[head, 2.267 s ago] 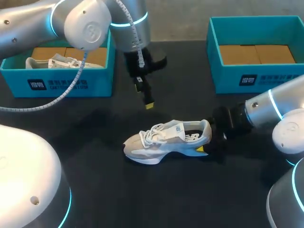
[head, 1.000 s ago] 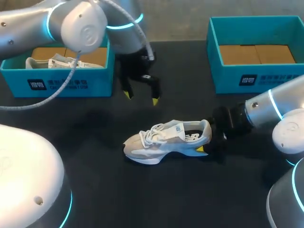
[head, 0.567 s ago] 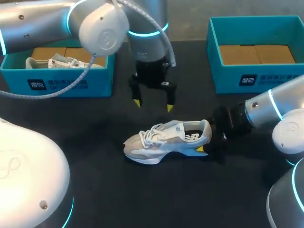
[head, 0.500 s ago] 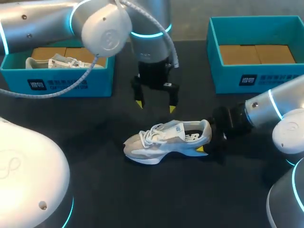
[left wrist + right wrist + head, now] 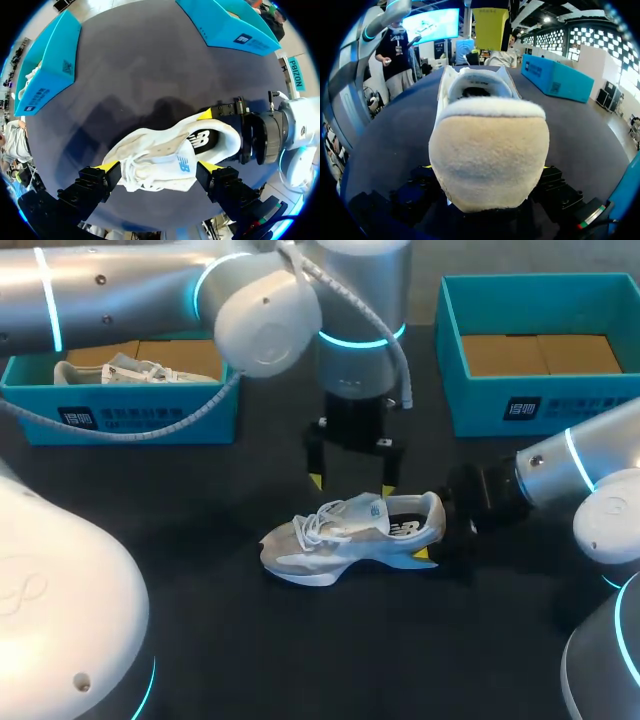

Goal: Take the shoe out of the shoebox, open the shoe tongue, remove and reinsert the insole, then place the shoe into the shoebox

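Two tools meet at one white shoe (image 5: 340, 535) on the table (image 5: 200, 640): right tool (image 5: 436, 536) clenched on its heel, left tool (image 5: 352, 486) spread wide above the laces (image 5: 318, 523).

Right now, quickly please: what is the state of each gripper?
Left gripper: open, just above the shoe.
Right gripper: shut on the shoe's heel.

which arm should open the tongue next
Left. The left gripper hangs open right above the tongue of the shoe, one finger on either side. The right gripper is shut on the heel, holding the shoe steady.
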Motion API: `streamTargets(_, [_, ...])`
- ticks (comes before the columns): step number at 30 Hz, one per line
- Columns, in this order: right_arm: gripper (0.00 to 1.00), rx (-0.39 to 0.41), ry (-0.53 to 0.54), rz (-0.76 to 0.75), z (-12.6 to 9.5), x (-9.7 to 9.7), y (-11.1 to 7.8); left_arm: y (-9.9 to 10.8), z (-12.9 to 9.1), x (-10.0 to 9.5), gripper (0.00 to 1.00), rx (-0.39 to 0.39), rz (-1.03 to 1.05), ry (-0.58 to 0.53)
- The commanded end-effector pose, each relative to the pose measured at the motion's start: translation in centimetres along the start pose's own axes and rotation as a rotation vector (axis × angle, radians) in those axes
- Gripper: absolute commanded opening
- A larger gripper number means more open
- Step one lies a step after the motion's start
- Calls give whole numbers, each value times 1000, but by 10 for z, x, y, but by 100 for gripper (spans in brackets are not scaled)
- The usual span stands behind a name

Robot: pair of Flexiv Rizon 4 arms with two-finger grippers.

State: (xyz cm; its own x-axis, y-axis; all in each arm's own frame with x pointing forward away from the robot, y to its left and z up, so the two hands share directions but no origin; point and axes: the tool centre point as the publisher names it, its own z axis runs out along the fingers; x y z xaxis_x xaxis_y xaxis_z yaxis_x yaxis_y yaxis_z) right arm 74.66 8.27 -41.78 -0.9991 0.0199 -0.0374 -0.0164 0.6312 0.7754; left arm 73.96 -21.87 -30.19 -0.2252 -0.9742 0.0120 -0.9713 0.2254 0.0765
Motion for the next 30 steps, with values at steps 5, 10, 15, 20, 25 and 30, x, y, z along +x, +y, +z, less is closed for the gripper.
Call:
streamTargets(5, [0, 3, -1, 0, 2, 0, 1, -2, 15, 19, 100, -12, -15, -40])
streamTargets(10, [0, 3, -1, 0, 2, 0, 1, -1, 21, 25, 100, -19, -13, -48])
streamTargets(15, [0, 3, -1, 0, 2, 0, 1, -2, 27, 26, 100, -30, -18, -67])
streamTargets(20, [0, 3, -1, 0, 2, 0, 1, -3, 35, 29, 100, -43, -15, -85])
streamTargets(25, [0, 3, -1, 0, 2, 0, 1, -4, 40, 29, 100, -51, -20, -125])
streamTargets(30, [0, 3, -1, 0, 2, 0, 1, -3, 43, 28, 100, -57, -17, -148])
